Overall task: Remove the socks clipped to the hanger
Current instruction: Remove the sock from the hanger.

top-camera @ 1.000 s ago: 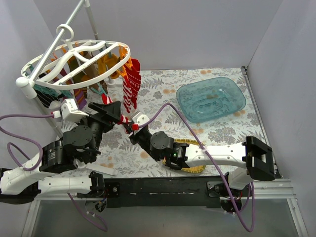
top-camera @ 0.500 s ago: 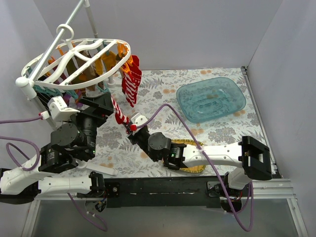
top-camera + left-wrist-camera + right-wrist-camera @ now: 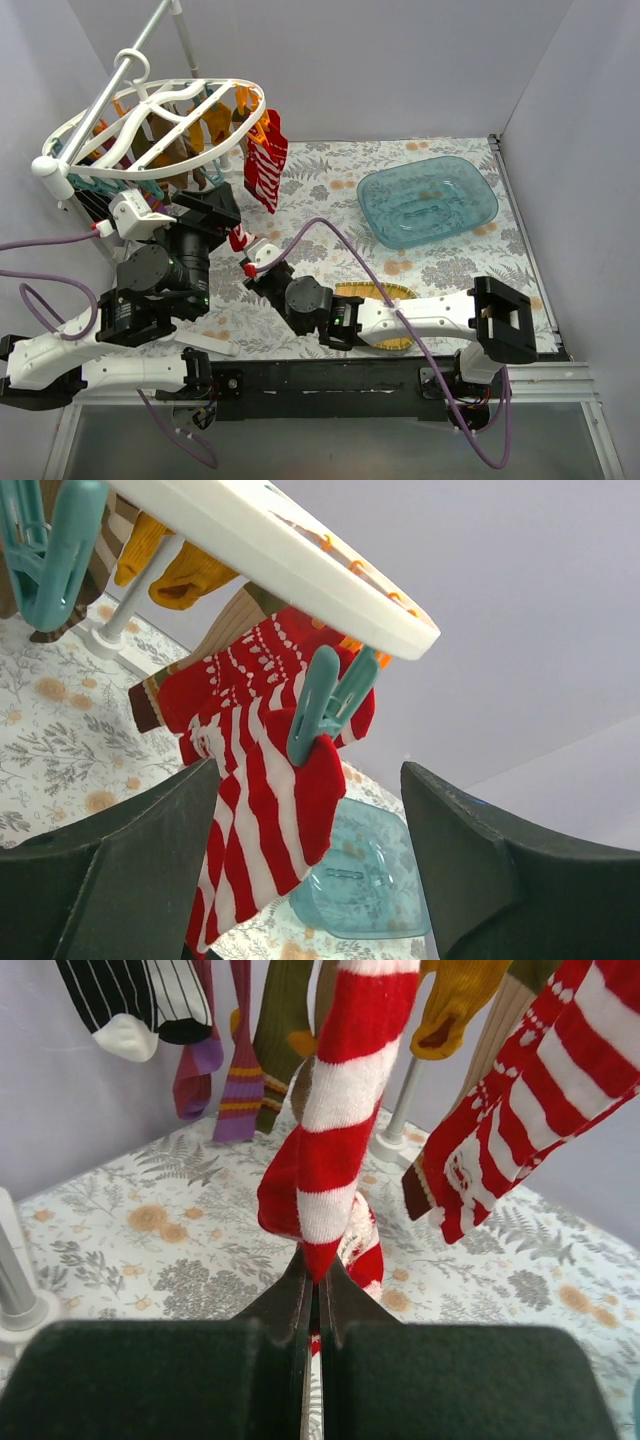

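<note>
A red-and-white striped sock (image 3: pixel 340 1140) is hanging from a teal clip (image 3: pixel 325 705) on the hanger (image 3: pixel 290 565) over the worktop's (image 3: pixel 330 170) left side, and the right claw (image 3: pixel 318 1270) is clamping tight on its toe. The left claw (image 3: pixel 308 770) is gaping wide just short of that clip. Other socks (image 3: pixel 240 1070) are dangling behind, and a blue tray (image 3: pixel 490 205) is sitting well apart to the right.
</note>
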Tool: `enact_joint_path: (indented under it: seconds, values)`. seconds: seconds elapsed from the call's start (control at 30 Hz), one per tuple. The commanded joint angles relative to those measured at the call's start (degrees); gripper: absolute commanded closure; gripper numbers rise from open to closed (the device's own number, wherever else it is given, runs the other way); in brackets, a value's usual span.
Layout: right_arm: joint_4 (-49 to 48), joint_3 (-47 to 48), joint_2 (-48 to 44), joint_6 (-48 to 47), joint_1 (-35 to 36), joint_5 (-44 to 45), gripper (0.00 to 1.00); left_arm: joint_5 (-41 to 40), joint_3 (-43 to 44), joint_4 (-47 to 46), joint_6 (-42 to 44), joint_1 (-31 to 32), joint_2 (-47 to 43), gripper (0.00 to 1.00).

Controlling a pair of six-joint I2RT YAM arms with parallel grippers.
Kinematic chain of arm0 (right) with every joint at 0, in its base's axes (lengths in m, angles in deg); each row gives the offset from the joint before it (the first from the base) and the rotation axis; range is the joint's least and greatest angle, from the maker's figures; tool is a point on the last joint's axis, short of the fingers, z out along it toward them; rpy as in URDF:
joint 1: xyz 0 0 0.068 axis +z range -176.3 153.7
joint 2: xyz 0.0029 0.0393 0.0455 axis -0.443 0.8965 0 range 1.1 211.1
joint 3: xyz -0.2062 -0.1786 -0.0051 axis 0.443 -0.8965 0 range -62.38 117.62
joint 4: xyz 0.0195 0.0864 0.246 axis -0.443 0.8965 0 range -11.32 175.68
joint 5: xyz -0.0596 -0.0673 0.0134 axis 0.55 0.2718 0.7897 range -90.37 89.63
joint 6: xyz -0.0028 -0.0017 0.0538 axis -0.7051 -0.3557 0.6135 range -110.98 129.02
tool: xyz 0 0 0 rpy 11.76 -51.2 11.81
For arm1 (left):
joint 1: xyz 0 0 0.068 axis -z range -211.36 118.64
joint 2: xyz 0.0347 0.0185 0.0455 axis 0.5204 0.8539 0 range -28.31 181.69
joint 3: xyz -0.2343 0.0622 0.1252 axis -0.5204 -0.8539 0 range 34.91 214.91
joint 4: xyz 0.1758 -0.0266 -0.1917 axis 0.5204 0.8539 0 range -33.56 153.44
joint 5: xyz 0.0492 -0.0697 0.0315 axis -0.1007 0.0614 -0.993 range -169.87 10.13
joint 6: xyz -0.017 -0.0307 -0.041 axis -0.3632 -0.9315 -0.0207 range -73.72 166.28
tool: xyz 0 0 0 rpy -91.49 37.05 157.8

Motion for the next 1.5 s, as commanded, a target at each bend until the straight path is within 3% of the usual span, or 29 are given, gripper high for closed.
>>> enact_joint_path:
  seconds: [0.0, 0.27, 0.7, 1.07, 1.33, 1.47]
  values:
    - [-7.16, 5.12, 2.52, -7.82, 3.0, 6.02, 0.99, -3.13, -0.52, -0.74, 1.32, 0.17, 0.3, 0.28]
    - [-14.38, 9.34, 8.85, -22.24, 7.13, 10.51, 0.99, -4.8, 0.09, 0.05, 1.41, 0.17, 0.21, 0.28]
    - [-15.35, 11.19, 10.7, -25.06, 8.45, 9.55, 0.99, -7.26, 1.94, 5.42, -0.27, 0.17, -0.14, 0.39]
    - [-15.0, 10.49, 9.74, -24.0, 8.45, 8.58, 0.99, -7.44, 2.03, 0.5, 8.97, 0.17, -2.51, 0.32]
    - [-15.26, 9.53, 9.12, -23.21, 8.54, 7.88, 0.99, -8.22, -2.8, -24.87, 32.41, 0.26, -6.12, 0.31]
    - [-15.88, 8.47, 7.98, -22.95, 8.45, 7.09, 0.99, -8.94, -3.24, -30.51, 39.63, 0.69, -5.68, 0.31]
